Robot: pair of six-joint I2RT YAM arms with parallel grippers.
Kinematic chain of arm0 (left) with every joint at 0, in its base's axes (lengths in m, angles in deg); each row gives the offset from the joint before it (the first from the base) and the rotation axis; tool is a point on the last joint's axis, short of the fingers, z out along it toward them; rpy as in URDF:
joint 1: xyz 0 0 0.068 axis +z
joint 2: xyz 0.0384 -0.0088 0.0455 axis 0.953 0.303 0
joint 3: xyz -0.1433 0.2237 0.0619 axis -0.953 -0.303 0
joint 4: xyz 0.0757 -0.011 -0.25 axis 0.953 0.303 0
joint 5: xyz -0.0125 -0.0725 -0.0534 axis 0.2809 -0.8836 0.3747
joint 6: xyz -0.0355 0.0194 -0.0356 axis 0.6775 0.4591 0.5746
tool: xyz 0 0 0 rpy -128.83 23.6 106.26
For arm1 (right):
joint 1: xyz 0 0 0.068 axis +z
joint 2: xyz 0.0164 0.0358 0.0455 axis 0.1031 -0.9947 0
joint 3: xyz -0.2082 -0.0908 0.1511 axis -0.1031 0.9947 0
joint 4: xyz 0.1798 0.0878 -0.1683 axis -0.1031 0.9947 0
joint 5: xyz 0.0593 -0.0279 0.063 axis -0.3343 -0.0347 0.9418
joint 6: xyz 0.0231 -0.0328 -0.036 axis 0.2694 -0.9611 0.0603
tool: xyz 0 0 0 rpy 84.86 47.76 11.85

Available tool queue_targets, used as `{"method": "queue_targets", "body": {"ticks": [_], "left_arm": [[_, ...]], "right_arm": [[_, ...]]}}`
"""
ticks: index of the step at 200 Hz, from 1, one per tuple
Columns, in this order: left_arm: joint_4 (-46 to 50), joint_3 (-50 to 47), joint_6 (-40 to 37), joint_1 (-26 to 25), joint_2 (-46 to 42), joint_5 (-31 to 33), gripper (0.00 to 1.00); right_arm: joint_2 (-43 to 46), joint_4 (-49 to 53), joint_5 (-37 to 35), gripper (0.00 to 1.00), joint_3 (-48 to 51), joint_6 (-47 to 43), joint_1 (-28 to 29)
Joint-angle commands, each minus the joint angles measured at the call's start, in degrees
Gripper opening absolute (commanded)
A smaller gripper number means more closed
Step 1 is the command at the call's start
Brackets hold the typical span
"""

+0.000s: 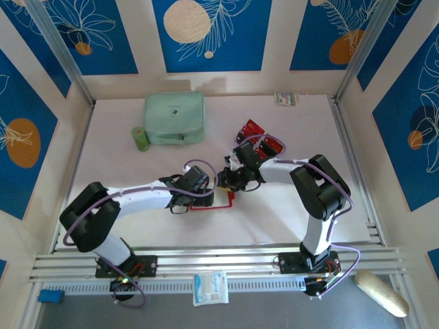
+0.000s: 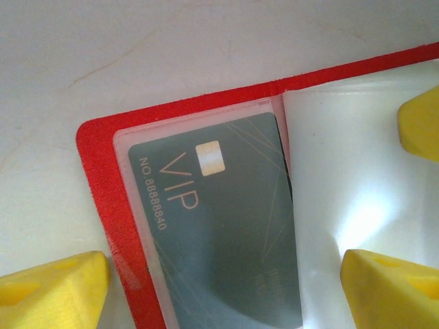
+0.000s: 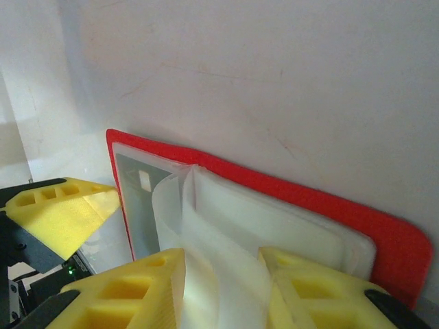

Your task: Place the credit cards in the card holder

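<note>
The red card holder [image 1: 214, 204] lies open on the white table between my two grippers. Its left clear sleeve holds a grey VIP card [image 2: 219, 233], and the red border [image 2: 103, 205] frames it. My left gripper [image 2: 223, 295] hovers open over that card, one yellow fingertip [image 2: 55, 291] off the holder's left edge and the other over the pale sleeves. My right gripper [image 3: 223, 291] is part open around a bunch of the holder's clear sleeves [image 3: 219, 260], which stand up off the red cover [image 3: 309, 199]. Loose red and black credit cards [image 1: 259, 137] lie behind the right arm.
A mint-green zip case [image 1: 174, 118] sits at the back left with a small green roll [image 1: 140, 138] beside it. A small packet [image 1: 286, 99] lies by the back wall. A white pouch [image 1: 210, 288] rests on the front rail.
</note>
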Motion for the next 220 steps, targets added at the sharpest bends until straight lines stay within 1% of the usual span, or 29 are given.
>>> {"method": "queue_targets", "body": {"ticks": [1,34,65,96,127,174,220], "left_arm": [[3.01,0.7,-0.39,-0.35,-3.31,1.83,0.9],[5.21,1.46,-0.74,0.04,-7.76,3.63,0.93],[6.99,0.77,-0.74,1.09,-12.58,4.97,0.94],[8.15,-0.86,-0.52,2.65,-17.35,5.63,0.95],[8.89,-2.08,-0.39,4.28,-20.81,5.99,0.95],[9.11,-2.93,-0.44,5.76,-22.29,5.52,0.95],[8.34,-3.5,-0.3,6.11,-21.53,5.18,0.95]], "right_arm": [[1.96,2.17,2.34,0.35,-1.15,1.18,0.37],[3.78,4.68,1.83,0.35,-3.4,1.09,1.91],[3.65,5.78,0.95,0.39,-5.73,2.0,4.04],[0.9,5.94,0.43,0.4,-8.73,3.15,6.35],[-4.19,5.72,-0.39,0.41,-12.19,4.11,8.67],[-10.71,3.5,-0.83,0.41,-14.49,5.67,10.54],[-9.68,2.73,0.22,0.41,-14.0,5.79,10.21]]}}
